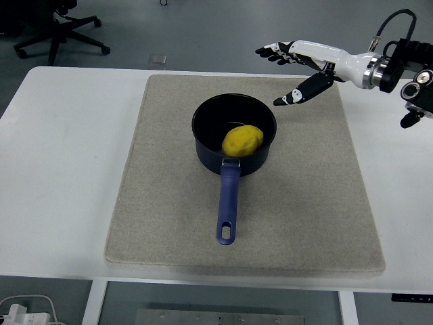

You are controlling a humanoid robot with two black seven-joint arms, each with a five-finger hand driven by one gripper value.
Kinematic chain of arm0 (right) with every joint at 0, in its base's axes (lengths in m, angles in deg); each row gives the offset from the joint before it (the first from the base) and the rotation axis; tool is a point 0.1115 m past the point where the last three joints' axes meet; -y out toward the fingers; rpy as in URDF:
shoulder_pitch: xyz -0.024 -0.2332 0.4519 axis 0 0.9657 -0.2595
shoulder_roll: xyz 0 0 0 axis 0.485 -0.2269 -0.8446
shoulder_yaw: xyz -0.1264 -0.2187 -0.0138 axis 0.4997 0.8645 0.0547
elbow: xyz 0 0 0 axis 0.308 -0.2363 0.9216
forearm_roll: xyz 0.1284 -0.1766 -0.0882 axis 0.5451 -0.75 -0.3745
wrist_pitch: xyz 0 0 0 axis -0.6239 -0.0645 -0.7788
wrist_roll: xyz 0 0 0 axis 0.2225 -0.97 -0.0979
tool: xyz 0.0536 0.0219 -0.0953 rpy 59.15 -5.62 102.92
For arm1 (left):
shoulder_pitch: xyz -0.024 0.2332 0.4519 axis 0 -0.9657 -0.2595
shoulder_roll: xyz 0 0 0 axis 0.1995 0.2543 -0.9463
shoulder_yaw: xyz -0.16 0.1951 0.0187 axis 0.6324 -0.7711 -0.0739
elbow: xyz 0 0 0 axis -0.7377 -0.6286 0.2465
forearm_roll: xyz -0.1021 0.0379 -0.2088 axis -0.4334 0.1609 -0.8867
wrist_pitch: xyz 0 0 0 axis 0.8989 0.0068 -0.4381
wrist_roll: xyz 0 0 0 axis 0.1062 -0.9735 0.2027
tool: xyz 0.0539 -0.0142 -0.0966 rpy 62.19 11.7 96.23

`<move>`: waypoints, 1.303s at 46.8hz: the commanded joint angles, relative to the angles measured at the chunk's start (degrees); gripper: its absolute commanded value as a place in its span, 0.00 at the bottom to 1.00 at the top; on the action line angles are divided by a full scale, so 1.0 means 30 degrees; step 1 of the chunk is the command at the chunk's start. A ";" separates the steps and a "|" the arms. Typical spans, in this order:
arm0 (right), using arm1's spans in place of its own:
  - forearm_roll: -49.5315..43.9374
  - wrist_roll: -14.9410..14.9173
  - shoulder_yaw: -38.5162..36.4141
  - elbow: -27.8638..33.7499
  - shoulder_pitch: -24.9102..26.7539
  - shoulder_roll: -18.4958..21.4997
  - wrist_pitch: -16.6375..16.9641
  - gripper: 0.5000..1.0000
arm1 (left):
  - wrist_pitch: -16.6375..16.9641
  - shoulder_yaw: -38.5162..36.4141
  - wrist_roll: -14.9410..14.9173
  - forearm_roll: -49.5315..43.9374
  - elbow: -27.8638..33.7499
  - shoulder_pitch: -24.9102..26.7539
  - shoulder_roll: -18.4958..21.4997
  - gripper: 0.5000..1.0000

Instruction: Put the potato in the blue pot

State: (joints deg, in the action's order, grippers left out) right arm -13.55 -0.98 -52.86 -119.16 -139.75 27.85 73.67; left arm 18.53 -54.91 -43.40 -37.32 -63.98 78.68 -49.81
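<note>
Resting inside the blue pot [210,125]: one yellow potato [242,140], against the near wall. Right hand [298,68] above the mat's [162,203] far corner, fingers spread wide, empty

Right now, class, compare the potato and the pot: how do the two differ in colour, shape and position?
Colour: the potato is yellow, the blue pot dark blue with a black inside. Shape: the potato is a rounded lump; the pot is a round open vessel with a long handle pointing toward the table's near edge. Position: the potato lies inside the pot, which stands on the beige mat. Shared: neither is touched by the open right hand, which is above the mat's far corner.
</note>
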 commanded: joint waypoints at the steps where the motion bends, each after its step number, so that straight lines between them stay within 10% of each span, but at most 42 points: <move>1: 0.1377 0.0003 -0.0584 0.0017 0.0033 -0.0506 0.0112 0.87 | 0.0001 -0.0005 -0.0001 0.0000 0.0000 -0.0003 0.0000 0.99; 22: 1.0605 0.0032 -0.0731 0.0046 0.2492 -0.2558 -0.0444 0.87 | 0.0001 0.0024 -0.0001 0.0000 0.0000 -0.0003 0.0000 0.99; 35: 1.6319 0.0003 -0.2603 0.1598 0.5772 -0.1914 -0.3812 0.87 | 0.0001 -0.0005 -0.0001 0.0000 0.0000 -0.0003 0.0000 0.99; 61: 1.6791 -0.0143 -0.7293 0.1804 0.9466 0.0605 -0.3843 0.87 | 0.0001 0.0024 -0.0001 0.0000 0.0000 -0.0003 0.0000 0.99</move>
State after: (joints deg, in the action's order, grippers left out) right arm 36.81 -1.12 -74.66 -113.67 -111.75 28.92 62.18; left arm 18.53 -54.92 -43.40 -37.32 -63.98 78.66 -49.81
